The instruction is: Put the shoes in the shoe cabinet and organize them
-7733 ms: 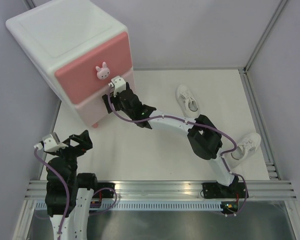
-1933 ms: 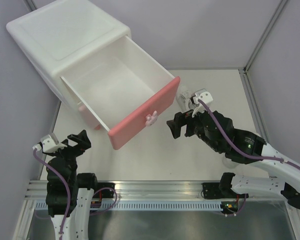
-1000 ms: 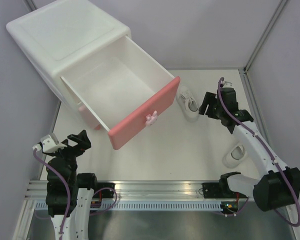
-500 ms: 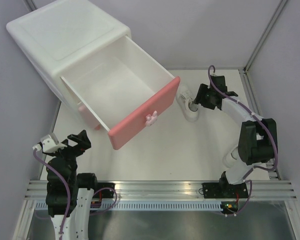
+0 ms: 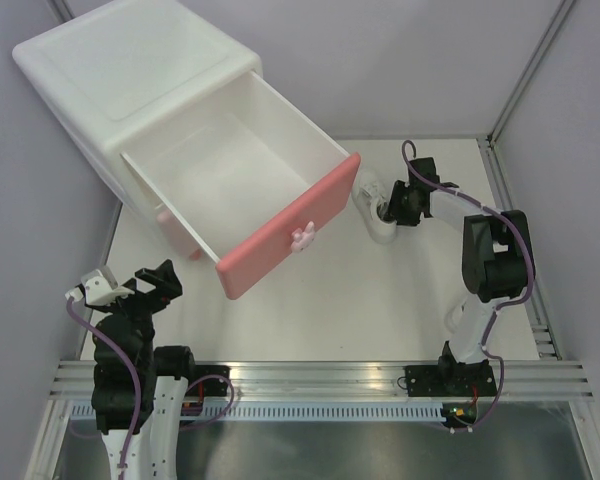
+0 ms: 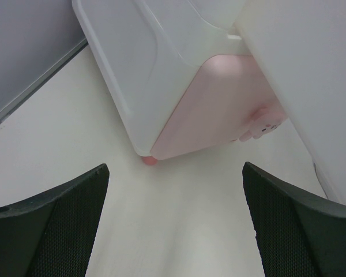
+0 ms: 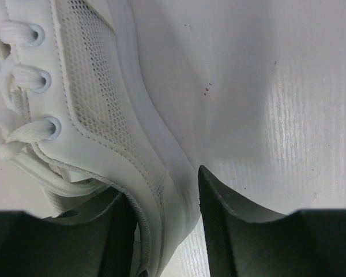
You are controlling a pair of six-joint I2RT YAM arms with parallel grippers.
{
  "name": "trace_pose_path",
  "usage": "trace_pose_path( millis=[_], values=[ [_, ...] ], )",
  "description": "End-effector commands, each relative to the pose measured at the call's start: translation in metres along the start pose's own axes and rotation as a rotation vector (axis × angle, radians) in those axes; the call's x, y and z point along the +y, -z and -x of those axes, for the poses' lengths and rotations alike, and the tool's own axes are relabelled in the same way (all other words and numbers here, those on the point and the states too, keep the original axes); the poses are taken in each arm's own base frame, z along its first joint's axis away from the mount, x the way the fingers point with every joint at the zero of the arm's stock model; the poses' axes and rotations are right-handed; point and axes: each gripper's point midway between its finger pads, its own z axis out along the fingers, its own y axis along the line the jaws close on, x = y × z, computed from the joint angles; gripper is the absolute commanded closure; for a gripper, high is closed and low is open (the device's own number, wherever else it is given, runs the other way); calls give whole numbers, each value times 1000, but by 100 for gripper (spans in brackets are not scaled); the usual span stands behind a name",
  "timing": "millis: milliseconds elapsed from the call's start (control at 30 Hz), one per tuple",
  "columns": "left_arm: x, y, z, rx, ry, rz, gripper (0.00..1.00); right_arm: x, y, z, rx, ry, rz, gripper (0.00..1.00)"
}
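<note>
The shoe cabinet (image 5: 130, 90) stands at the far left corner of the counter (image 5: 310, 320), tight against the left wall panel. Its upper drawer (image 5: 230, 180) is pulled fully out and hangs over the counter. The right corner of the drawer's darker pink front sits just beside a white sneaker (image 5: 372, 200) lying on the counter toward the far right. A bare stretch of counter lies between the drawer front and the arm bases, and a metal rail (image 5: 510, 220) bounds the right edge. The right end effector (image 5: 390, 208) reaches across to that sneaker; in the wrist view its fingers (image 7: 242, 231) are drawn close, one inside the shoe's opening and one outside, closing on the smooth side wall. The left end effector (image 6: 173, 231) hangs near its base with fingers spread wide, holding nothing, facing the pale pink lower drawer front (image 6: 213, 109).
</note>
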Motion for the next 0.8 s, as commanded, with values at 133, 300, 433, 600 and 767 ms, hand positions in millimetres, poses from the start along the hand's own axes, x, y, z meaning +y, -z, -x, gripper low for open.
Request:
trace_pose_path(
  millis=[133,300,433,600,767],
  values=[
    [-2,13,18,-96,6,-33,1,0,7,5,-22,31,-1,79],
    [-2,13,18,-96,6,-33,1,2,24,13,-57,32,-1,99],
    [-2,13,18,-98,6,-33,1,4,51,27,-117,35,-9,99],
    [-2,13,17,-95,6,-35,1,4,94,49,-219,53,-42,99],
    [-2,13,17,-94,5,-35,1,9,138,68,-301,75,-50,99]
  ],
)
